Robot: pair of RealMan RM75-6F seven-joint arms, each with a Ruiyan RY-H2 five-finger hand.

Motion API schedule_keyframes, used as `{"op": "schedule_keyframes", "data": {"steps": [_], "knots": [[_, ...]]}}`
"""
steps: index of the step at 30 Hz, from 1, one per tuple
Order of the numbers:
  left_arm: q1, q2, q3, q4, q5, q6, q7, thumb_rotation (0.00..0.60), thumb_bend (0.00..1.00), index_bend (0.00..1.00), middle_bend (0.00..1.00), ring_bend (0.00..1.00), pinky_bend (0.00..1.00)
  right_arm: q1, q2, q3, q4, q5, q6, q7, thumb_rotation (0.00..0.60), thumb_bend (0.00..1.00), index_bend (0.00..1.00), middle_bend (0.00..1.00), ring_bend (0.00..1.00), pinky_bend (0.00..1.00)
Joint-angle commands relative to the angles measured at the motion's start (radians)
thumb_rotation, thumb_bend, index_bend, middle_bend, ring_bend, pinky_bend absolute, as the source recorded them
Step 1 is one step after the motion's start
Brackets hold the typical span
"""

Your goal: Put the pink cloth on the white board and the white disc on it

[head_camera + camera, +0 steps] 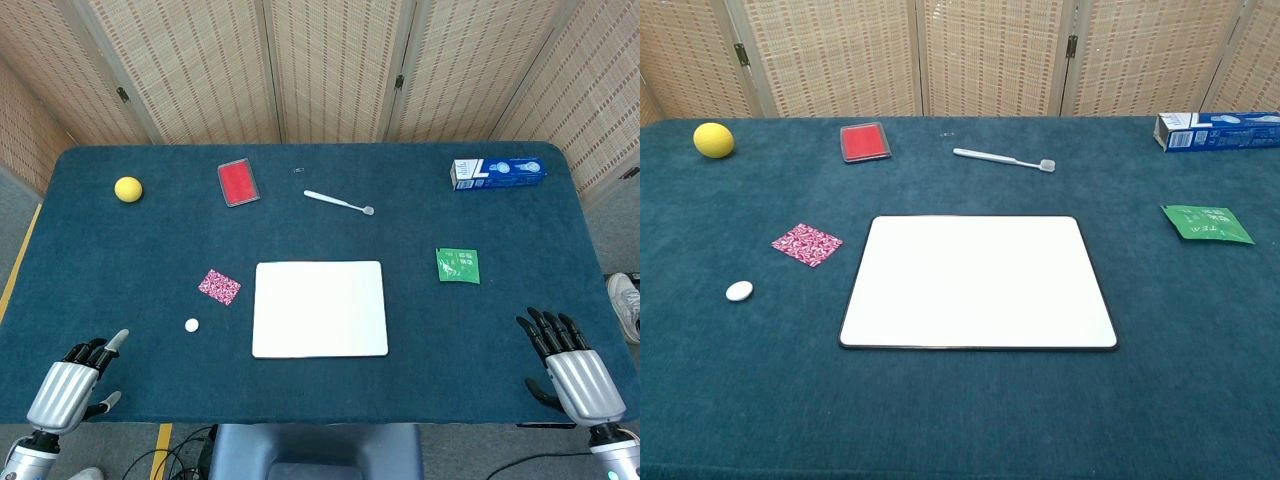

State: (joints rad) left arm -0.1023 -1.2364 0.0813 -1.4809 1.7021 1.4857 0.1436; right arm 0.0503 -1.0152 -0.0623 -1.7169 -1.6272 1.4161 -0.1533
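A small pink patterned cloth lies flat on the table just left of the white board. The white disc sits nearer the front, below and left of the cloth. The board is bare. My left hand hovers at the front left corner, holding nothing, one finger extended and the others partly curled. At the front right corner my right hand holds nothing, fingers stretched out and apart. Neither hand shows in the chest view.
Along the back lie a yellow ball, a red flat case, a white toothbrush and a blue-white box. A green packet rests right of the board. The table's front edge runs near both hands.
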Motion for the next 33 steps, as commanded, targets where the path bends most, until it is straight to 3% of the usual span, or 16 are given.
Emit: {"op": "schedule_keyframes", "data": {"steps": [1, 12, 13, 14, 16, 17, 18, 21, 26, 33], "knots": [[-0.007, -0.003, 0.0, 0.003, -0.008, -0.018, 0.004, 0.6, 0.21, 0.0, 0.4, 0.25, 0.33, 0.002, 0.001, 0.002, 0.0, 0.004, -0.004, 0.001, 0.6, 0.19, 0.0, 0.0, 0.0, 0.0], [-0.014, 0.015, 0.003, -0.033, 0.021, -0.01, 0.046, 0.6, 0.21, 0.0, 0.43, 0.26, 0.33, -0.001, 0.011, -0.012, -0.001, -0.027, 0.007, 0.024, 0.6, 0.19, 0.0, 0.0, 0.0, 0.0], [-0.025, 0.025, -0.005, -0.041, 0.017, -0.022, 0.057, 0.6, 0.21, 0.01, 0.5, 0.31, 0.33, -0.001, 0.011, -0.012, 0.0, -0.025, 0.005, 0.025, 0.6, 0.19, 0.0, 0.0, 0.0, 0.0], [-0.045, 0.038, -0.018, -0.053, 0.011, -0.044, 0.074, 0.6, 0.21, 0.05, 0.66, 0.43, 0.35, 0.0, 0.01, -0.011, 0.001, -0.02, 0.0, 0.025, 0.6, 0.19, 0.0, 0.0, 0.0, 0.0], [-0.087, 0.054, -0.036, -0.062, 0.013, -0.085, 0.054, 0.6, 0.21, 0.19, 0.95, 0.74, 0.46, 0.005, 0.009, -0.008, 0.001, -0.011, -0.01, 0.024, 0.6, 0.19, 0.0, 0.0, 0.0, 0.0], [-0.11, 0.06, -0.044, -0.059, 0.017, -0.106, 0.035, 0.6, 0.21, 0.24, 0.99, 0.81, 0.51, 0.007, 0.009, -0.006, 0.002, -0.006, -0.016, 0.021, 0.6, 0.19, 0.0, 0.0, 0.0, 0.0], [-0.146, 0.067, -0.06, -0.051, 0.016, -0.142, 0.007, 0.6, 0.21, 0.31, 1.0, 0.88, 0.56, 0.013, 0.007, -0.003, 0.002, 0.0, -0.025, 0.017, 0.6, 0.19, 0.0, 0.0, 0.0, 0.0], [-0.226, 0.08, -0.087, -0.05, 0.007, -0.235, -0.038, 0.6, 0.21, 0.41, 1.0, 0.97, 0.62, 0.019, -0.001, 0.004, 0.001, 0.007, -0.032, 0.006, 0.6, 0.19, 0.0, 0.0, 0.0, 0.0], [-0.367, 0.144, -0.113, -0.137, -0.082, -0.486, -0.121, 0.6, 0.23, 0.4, 1.0, 1.0, 0.72, 0.034, -0.013, 0.012, 0.0, 0.047, -0.073, -0.019, 0.6, 0.19, 0.0, 0.0, 0.0, 0.0], [-0.472, 0.11, -0.169, -0.153, -0.18, -0.613, -0.075, 0.6, 0.23, 0.37, 1.0, 1.0, 0.88, 0.043, -0.024, 0.019, -0.004, 0.079, -0.095, -0.046, 0.6, 0.19, 0.0, 0.0, 0.0, 0.0]]}}
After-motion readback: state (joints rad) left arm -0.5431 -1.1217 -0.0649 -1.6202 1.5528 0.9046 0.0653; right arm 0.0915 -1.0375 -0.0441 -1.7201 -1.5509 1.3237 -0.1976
